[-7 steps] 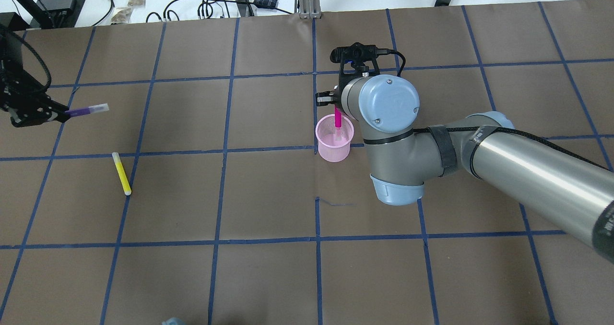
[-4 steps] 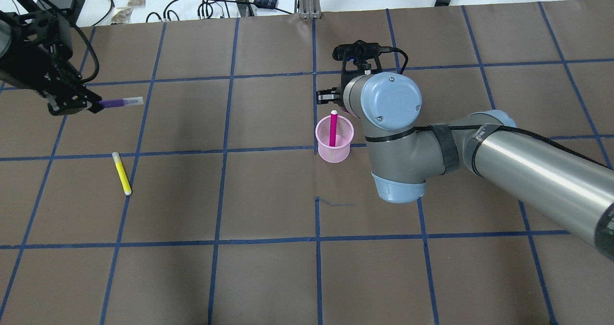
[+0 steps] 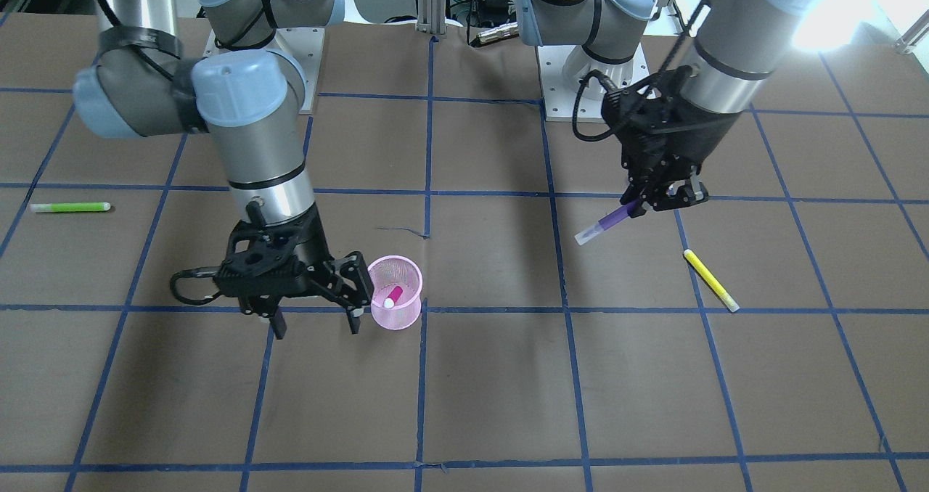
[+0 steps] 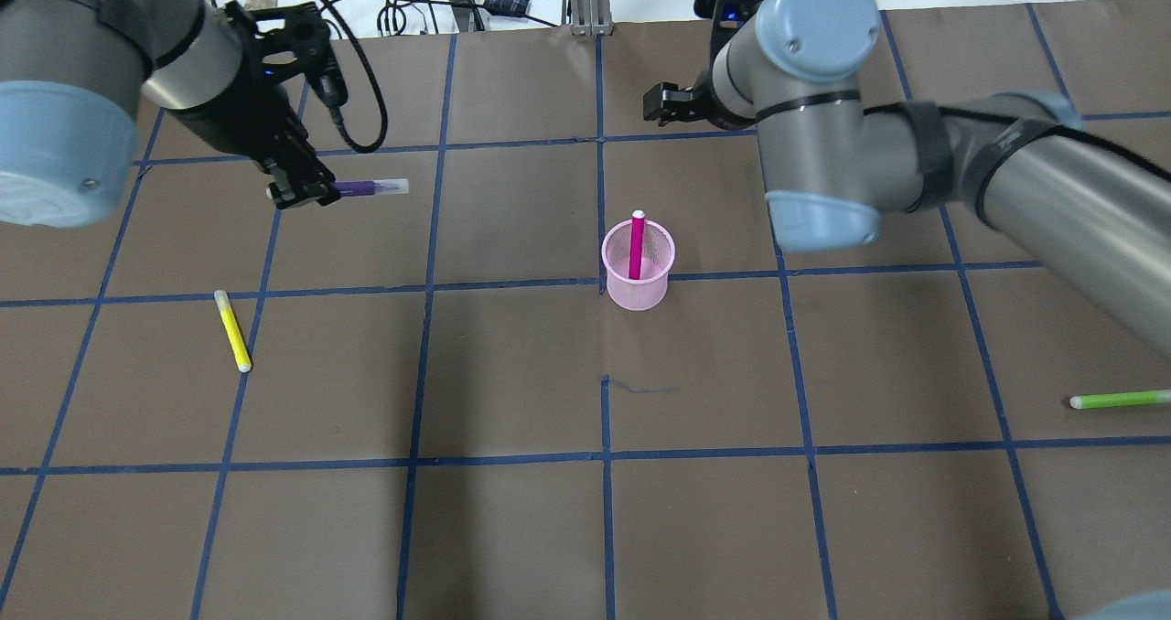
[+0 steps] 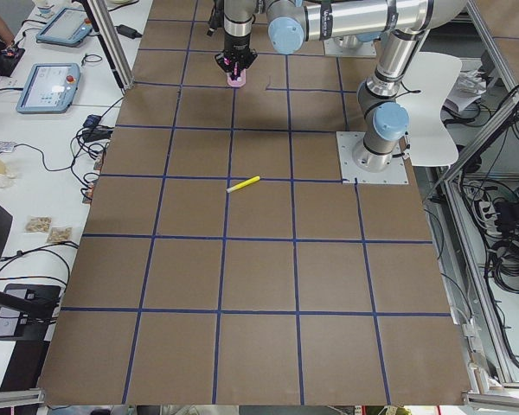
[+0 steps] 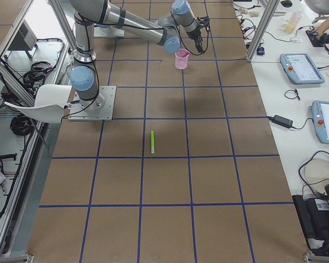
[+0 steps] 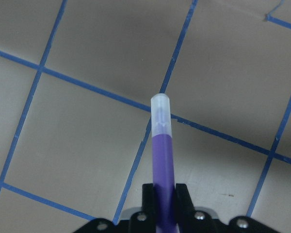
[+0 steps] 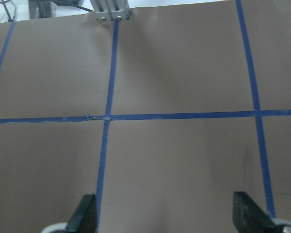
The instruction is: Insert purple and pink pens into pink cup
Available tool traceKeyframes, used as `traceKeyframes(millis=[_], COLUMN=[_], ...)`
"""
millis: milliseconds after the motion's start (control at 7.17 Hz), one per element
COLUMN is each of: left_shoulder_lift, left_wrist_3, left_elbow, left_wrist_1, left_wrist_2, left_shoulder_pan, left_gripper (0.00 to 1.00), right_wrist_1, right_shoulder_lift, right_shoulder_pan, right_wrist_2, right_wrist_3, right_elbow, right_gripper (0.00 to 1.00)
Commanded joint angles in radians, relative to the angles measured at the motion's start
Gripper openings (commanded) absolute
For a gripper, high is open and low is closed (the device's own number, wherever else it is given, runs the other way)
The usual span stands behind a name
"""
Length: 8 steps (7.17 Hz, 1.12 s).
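- Pink cup (image 4: 637, 294) stands upright on the surface (image 4: 512, 519). The pink pen (image 4: 636, 245) is inside it, leaning on the rim with its white tip above the mouth, so 1 of the 2 pens looks done.
- The purple pen (image 4: 366, 187) is the step in hand. It is held off the surface, well apart from the cup on the robot's left side, lying roughly level with its clear cap toward the cup.
- The left gripper (image 7: 164, 195) has its jaws pinched tight on the purple barrel near the back end, and most of the pen sticks out ahead.
- The right gripper (image 3: 315, 325) has its jaws spread wide and holds nothing. It is near the cup but touches neither cup nor pen.
- Next, I'd say the left arm must carry the purple pen over the cup, tip it upright, lower it in beside the pink pen and only then let go.
- A yellow pen (image 4: 231, 330) and a green pen (image 4: 1118, 400) lie flat, both well apart from the cup and no part of this job.
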Motion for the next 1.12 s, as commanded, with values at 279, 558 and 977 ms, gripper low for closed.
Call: traceKeyframes(millis=[279, 558, 977], left_shoulder_lift=[-0.185, -0.262, -0.368], left_wrist_3=[-0.308, -0.302, -0.283], left_elbow=[0.044, 0.056, 0.073], left_wrist_1=[0.259, 0.253, 0.254], left_wrist_2=[0.208, 0.289, 0.309], left_shoulder_pan=[-0.384, -0.504, -0.560], left_gripper=[0.00, 0.00, 0.00], right_wrist_1=[0.650, 0.769, 0.782], right_shoulder_lift=[-0.077, -0.103, -0.104], right_shoulder_pan=[-0.136, -0.140, -0.142], right_wrist_2=[-0.043, -0.050, -0.056], right_wrist_3=[-0.105, -0.111, -0.122], right_elbow=[-0.184, -0.185, -0.174], right_gripper=[1.00, 1.00, 1.00])
